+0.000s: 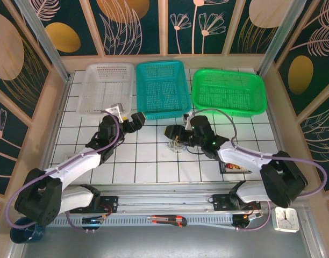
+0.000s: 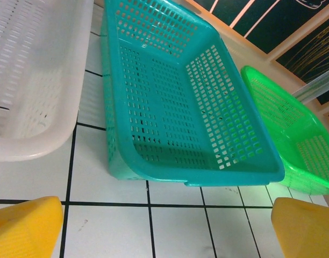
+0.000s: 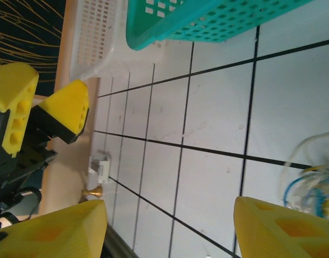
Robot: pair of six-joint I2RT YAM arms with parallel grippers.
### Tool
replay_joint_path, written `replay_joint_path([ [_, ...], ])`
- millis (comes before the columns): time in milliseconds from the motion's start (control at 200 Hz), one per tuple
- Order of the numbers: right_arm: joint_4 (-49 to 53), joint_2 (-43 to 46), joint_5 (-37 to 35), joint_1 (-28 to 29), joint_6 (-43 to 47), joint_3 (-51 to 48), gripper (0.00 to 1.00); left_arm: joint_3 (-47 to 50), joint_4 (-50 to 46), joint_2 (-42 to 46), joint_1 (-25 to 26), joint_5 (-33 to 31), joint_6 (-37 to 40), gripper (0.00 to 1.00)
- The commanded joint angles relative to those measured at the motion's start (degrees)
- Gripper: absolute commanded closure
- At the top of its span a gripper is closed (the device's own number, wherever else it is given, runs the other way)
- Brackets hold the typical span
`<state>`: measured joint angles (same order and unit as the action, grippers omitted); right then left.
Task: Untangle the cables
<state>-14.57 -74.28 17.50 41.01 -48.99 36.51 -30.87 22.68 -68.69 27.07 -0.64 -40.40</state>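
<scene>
The cables point(image 3: 314, 189) form one small, loose tangle of very thin wires, with blue, yellow-orange and pale whitish loops crossing over one another. The bundle lies flat on the white tiled table point(image 1: 148, 157), near its middle. The strands are still knotted together, none pulled free.

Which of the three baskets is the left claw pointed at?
The teal basket, the middle one: it lies straight ahead of the open left claw, with the white basket to its left and the green basket to its right.
</scene>
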Motion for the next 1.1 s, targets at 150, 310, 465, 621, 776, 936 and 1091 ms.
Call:
replay_joint_path([
  [150, 14.7, 10.1, -7.9, -4.8, 8.9, -1.9, 0.37, -1.4, 2.3, -1.3, 0.4, 7.0, -1.7, 0.01],
  [310, 17.8, 12.2, -7.7, -9.2, 11.2, -3.4, 0.39, -2.3, 2.4, -2.6, 2.3, 6.9, -3.3, 0.01],
  [465, 18.6, 11.9, -7.0, -12.3, 12.6, -4.1, 0.44, -3.7, 1.9, -5.3, 6.3, 5.1, -4.4, 0.01],
  [621, 17.5, 9.9, -5.6, -12.7, 13.1, -3.9, 0.51, -5.7, -2.5, -9.1, 11.0, 0.2, -3.2, 0.01],
  [776, 14.8, 6.8, -2.9, -12.6, 12.8, -4.2, 0.6, -8.1, -8.1, -13.4, 15.2, -5.5, -0.4, 0.01],
  [936, 11.9, 4.0, -1.4, -12.4, 12.2, -4.6, 0.67, -9.9, -9.9, -17.4, 18.0, -7.4, 1.1, 0.01],
  [1091, 9.8, 1.8, -0.9, -11.7, 11.6, -4.8, 0.69, -11.2, -9.8, -20.4, 19.7, -8.2, 1.7, 0.01],
])
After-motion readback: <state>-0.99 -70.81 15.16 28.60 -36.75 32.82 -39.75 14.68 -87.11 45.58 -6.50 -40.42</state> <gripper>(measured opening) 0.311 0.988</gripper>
